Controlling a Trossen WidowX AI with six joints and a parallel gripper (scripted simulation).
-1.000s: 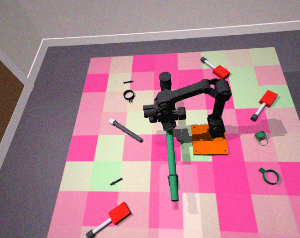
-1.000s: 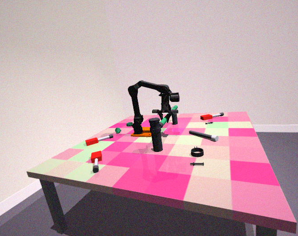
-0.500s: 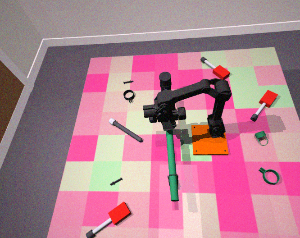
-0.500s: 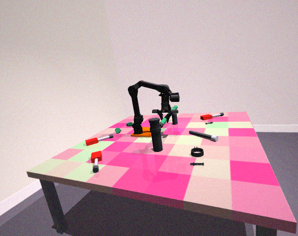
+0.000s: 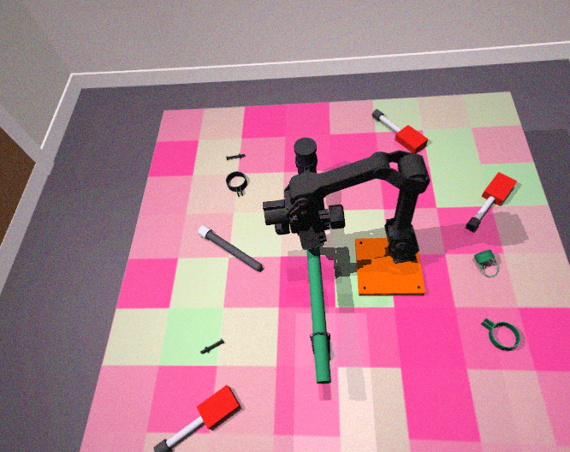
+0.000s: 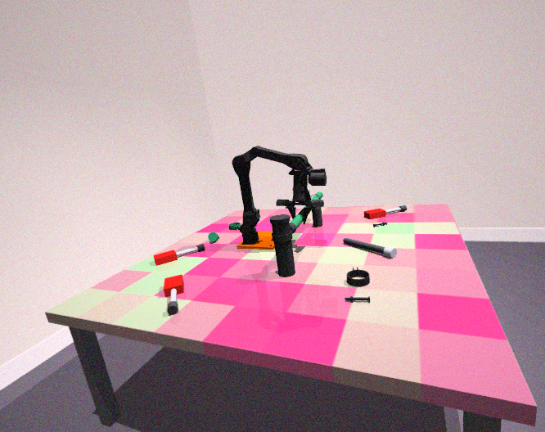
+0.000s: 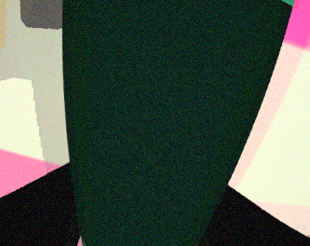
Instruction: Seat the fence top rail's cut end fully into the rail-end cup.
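The green top rail (image 5: pixel 317 292) (image 6: pixel 297 220) (image 7: pixel 163 116) runs through the loop cap (image 5: pixel 320 336) on the thin post (image 6: pixel 317 217), its free end sticking out beyond. My gripper (image 6: pixel 299 216) (image 7: pixel 141 172) is shut on the rail between that post and the big post; the arm hides the fingertips in the top view. The big black post (image 5: pixel 305 151) (image 6: pixel 286 260) stands nearly upright. Its brace band (image 6: pixel 282 236) is high, below the post cap (image 6: pixel 280 217). In the exterior view the rail meets the dark cup (image 6: pixel 291 227) at the post; its seating depth cannot be told.
Orange base plate (image 5: pixel 392 282) under the arm. A dark rod (image 5: pixel 234 252) (image 6: pixel 368 247), black ring (image 6: pixel 358 281) and bolts (image 5: pixel 234 157) (image 5: pixel 212 346) lie left of the rail in the top view. Red-headed tools (image 5: pixel 411 138) (image 5: pixel 499 187) (image 5: pixel 218 407) and green fittings (image 5: pixel 483 256) lie around.
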